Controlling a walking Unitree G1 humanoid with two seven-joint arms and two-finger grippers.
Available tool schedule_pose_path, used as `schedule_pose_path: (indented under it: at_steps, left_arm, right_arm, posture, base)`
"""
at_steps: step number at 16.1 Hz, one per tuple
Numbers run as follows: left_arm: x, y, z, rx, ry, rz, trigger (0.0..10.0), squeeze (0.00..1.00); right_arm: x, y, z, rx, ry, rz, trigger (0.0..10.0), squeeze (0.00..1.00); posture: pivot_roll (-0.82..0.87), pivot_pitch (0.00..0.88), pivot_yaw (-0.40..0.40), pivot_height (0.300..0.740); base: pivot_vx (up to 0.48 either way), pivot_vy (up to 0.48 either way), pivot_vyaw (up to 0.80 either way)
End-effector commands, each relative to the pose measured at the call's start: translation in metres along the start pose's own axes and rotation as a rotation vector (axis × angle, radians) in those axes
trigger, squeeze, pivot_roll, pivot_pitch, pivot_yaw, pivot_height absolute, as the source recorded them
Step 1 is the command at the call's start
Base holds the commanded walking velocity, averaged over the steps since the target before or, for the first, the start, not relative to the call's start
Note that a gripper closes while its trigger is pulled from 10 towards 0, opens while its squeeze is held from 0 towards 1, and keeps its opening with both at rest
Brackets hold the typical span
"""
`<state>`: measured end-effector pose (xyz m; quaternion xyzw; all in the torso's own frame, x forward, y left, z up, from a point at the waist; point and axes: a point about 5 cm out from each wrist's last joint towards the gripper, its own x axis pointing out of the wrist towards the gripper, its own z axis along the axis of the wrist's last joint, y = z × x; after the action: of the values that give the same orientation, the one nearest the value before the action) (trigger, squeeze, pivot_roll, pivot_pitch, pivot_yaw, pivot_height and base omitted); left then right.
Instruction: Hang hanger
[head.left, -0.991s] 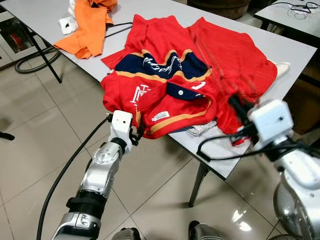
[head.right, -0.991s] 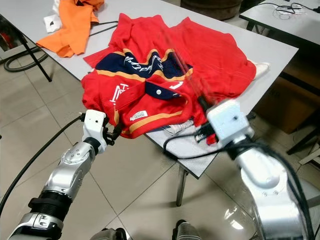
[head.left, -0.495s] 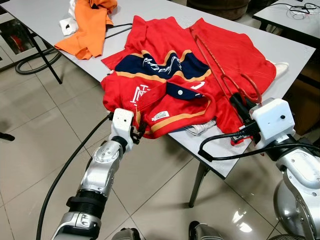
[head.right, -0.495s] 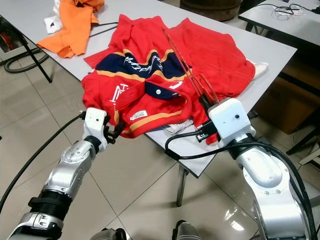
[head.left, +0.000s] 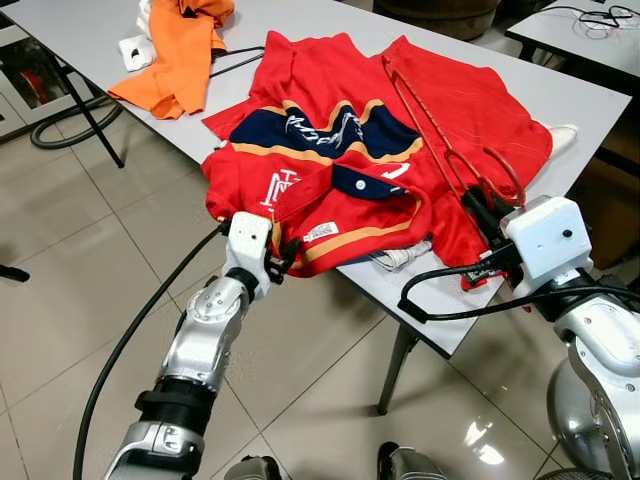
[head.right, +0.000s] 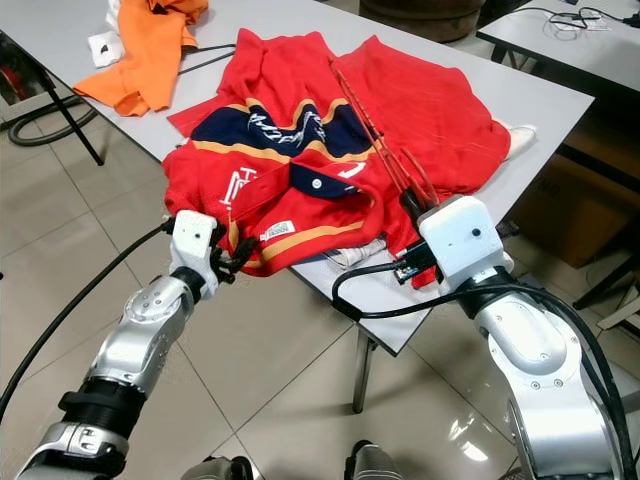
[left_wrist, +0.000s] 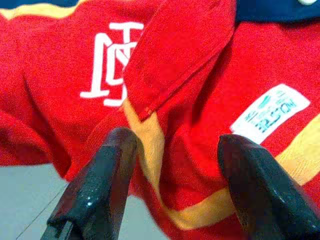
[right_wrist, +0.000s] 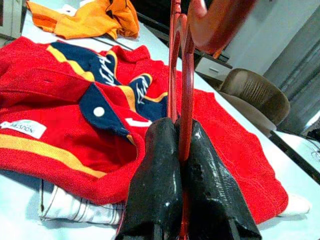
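The right gripper (right_wrist: 179, 150) is pinching a red hanger (head.left: 440, 130), its two black fingers (right_wrist: 155, 175) pressed together on the thin red wire near the hook end. From the grip the hanger is stretching away across a red polo shirt (head.left: 330, 160), held in the air above the fabric toward the far side of the grey table (head.left: 590, 100). The shirt, red with navy and yellow bands and a white crest, is spreading over the near corner of the table, its hem drooping over the edge. A folded white striped cloth (head.left: 400, 257) is peeking out from under the shirt just beside the right gripper.

The left gripper (left_wrist: 175, 170) is hovering at the table's near edge with its fingers (left_wrist: 105, 170) spread apart, the shirt's hem and yellow stripe sitting between them; whether they are touching the cloth cannot be told. A white label (left_wrist: 272, 112) is showing on the shirt close by.

Farther along the table an orange garment (head.left: 180, 50) is lying crumpled, well apart from the shirt.
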<state>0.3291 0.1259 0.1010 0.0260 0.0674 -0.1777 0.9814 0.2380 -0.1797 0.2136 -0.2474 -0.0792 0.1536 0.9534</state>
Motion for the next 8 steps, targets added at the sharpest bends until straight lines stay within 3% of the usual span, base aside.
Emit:
schedule_pose_path:
  at_steps: [1,8]
  left_arm:
    - [-0.0003,0.0015,-0.0012,-0.010,0.006,0.001,10.0,0.00]
    - [0.0037,0.0084,0.0007,-0.017,0.004,0.042,10.0,0.00]
  right_arm:
    - [-0.0004,-0.0014,-0.0005,-0.012,0.009,0.003,10.0,0.00]
    - [-0.0035,-0.0060,-0.0010,-0.029,0.024,0.002,10.0,0.00]
  posture:
    - [-0.18,0.142,0.091,0.740]
    - [-0.19,0.152,0.092,0.740]
  base:
    - [0.000,0.000,0.00]
    - [0.000,0.000,0.00]
